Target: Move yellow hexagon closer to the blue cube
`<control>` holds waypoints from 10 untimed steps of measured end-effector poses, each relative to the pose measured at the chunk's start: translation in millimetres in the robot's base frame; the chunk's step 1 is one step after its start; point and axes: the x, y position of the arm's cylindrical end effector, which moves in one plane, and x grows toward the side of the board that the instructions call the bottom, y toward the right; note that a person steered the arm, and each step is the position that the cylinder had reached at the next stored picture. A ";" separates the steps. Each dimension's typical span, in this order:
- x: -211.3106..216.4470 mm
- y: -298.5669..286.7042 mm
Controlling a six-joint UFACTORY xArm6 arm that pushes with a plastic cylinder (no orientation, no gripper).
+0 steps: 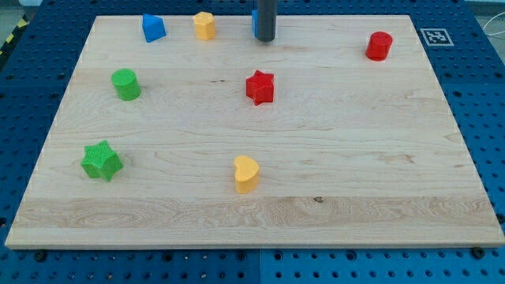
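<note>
Camera view: one wooden board (260, 197) on a blue perforated bench.
My tip (265, 39): at the board's 12 o'clock edge, touching or just in front of the blue cube (255, 24), which shows only as a sliver at the rod's 9 o'clock side.
Pincer: none fitted; the arm ends in a bare rod, so there are no jaws to be apart or together.
Yellow hexagon (204, 25): near the top edge, at 9 o'clock from my tip, apart from the cube.
Other blocks: blue triangular block (153, 28), green cylinder (125, 84), green star (101, 160), red star (259, 87), red cylinder (379, 46), yellow heart (246, 173).
Step in hand: approach, I judge; the hexagon looks untouched.
Next move: bring my tip round to the hexagon's 9 o'clock face, then push toward 3 o'clock, stopping short of the cube.
Writing: none readable; only a black-and-white marker tag (435, 36) at 1 o'clock.
</note>
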 end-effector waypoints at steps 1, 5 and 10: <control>0.0 0.1; 62.4 -66.7; 5.0 -134.2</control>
